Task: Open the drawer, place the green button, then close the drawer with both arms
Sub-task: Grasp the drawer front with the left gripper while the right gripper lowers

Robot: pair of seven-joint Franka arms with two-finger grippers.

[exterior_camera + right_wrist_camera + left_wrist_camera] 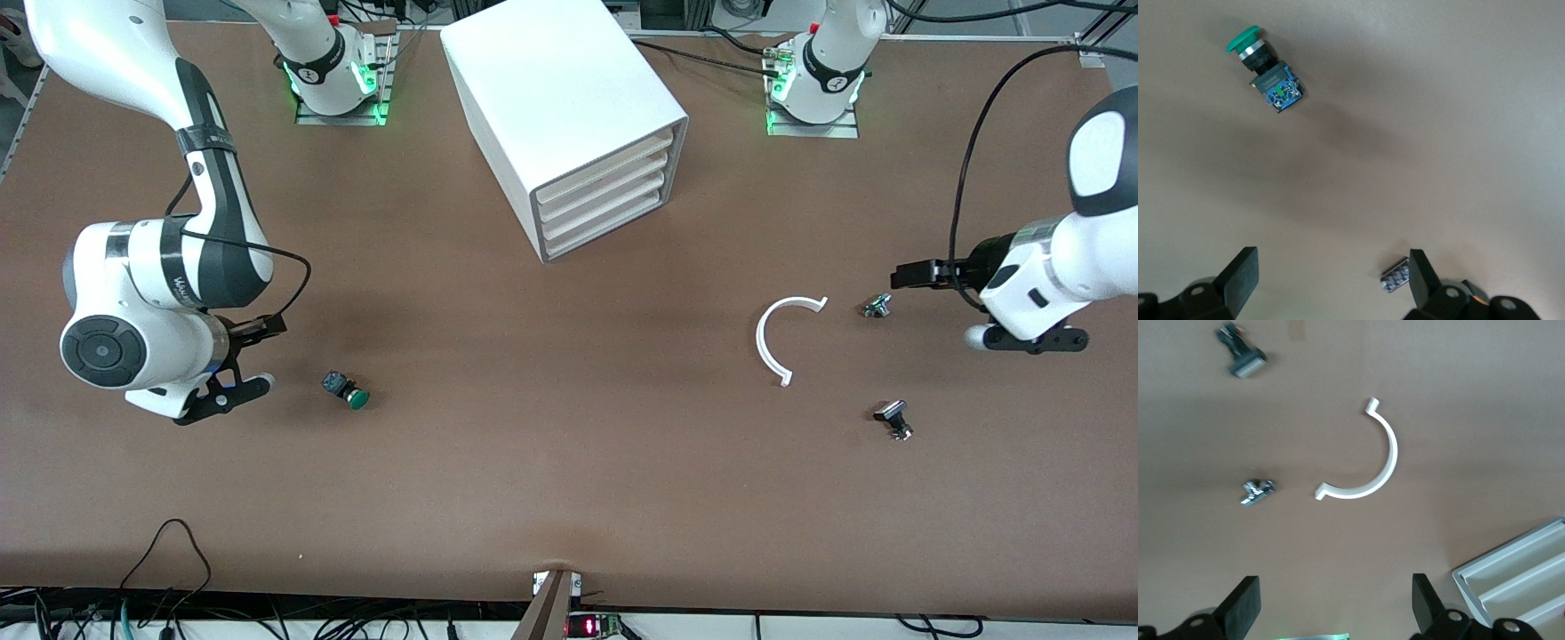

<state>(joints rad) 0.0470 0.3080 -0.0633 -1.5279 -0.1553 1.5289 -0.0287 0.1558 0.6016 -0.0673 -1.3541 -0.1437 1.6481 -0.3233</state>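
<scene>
Pincers both apart and empty: right pincer [233, 364] hangs at frame left over the worktop [569, 462] beside the button [347, 391], left pincer [907, 276] at frame right, well away from the shut drawer [613, 233], upper centre.

Button [347, 391] lies nearer camera than cabinet [569, 116].

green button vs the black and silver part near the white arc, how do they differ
The green button has a round green cap and a dark blue-black body; the black and silver part has a flat silvery rectangular head on a black stem. The button lies toward the right arm's end of the table, by the right gripper; the part lies toward the left arm's end, nearer the front camera than the white arc. Both lie on their sides, untouched.
</scene>
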